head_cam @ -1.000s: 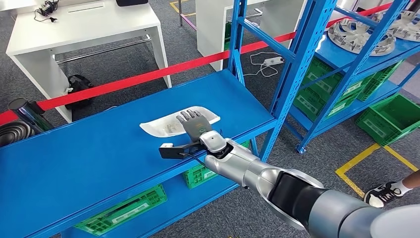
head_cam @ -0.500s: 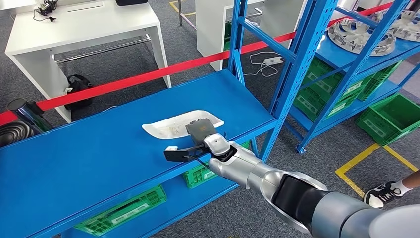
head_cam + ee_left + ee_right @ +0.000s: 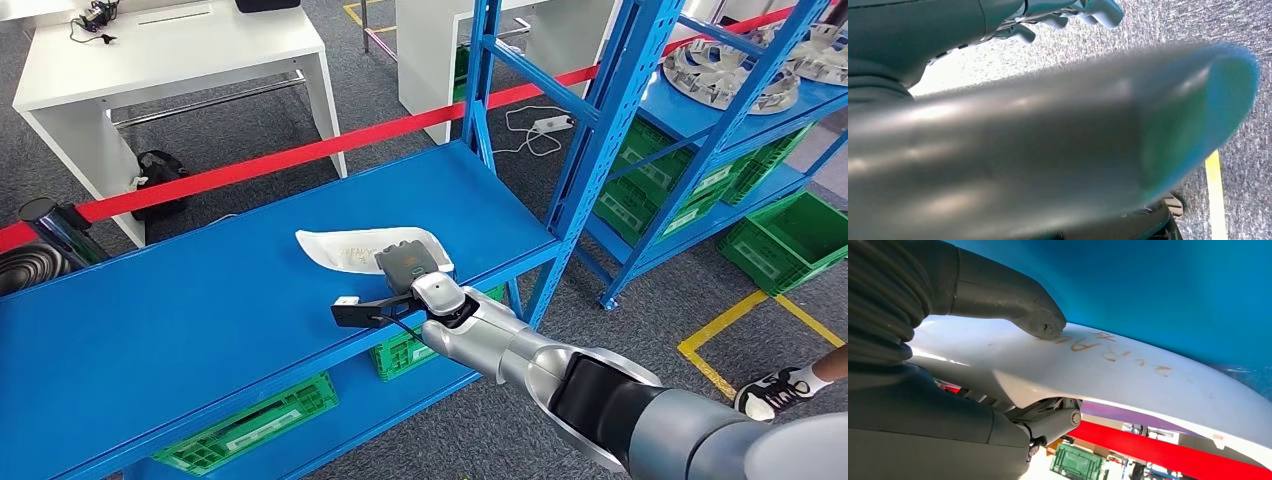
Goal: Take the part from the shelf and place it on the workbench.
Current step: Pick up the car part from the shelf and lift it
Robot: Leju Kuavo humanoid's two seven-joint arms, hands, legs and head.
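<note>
The part (image 3: pixel 350 246) is a long, curved white panel with handwriting on it, lying on the blue shelf board (image 3: pixel 200 300) near its front edge. My right hand (image 3: pixel 405 262) grips its near right end, and the arm reaches in from the lower right. In the right wrist view the thumb (image 3: pixel 1040 322) presses on the top face of the part (image 3: pixel 1128 370) while the dark fingers (image 3: pixel 1048 422) curl under its edge. My left hand (image 3: pixel 1068 15) hangs over the grey carpet with its fingers loosely apart and nothing in them.
Blue rack uprights (image 3: pixel 590 130) stand right of the shelf board. A second rack holds round metal parts (image 3: pixel 720 70) and green crates (image 3: pixel 790 235). Red barrier tape (image 3: pixel 300 150) and white tables (image 3: pixel 160 50) lie behind. A person's shoe (image 3: pixel 775 390) is at the lower right.
The right hand's fingers lay flat on the part, then curled around its near end. The part has shifted slightly to the right under the grip.
</note>
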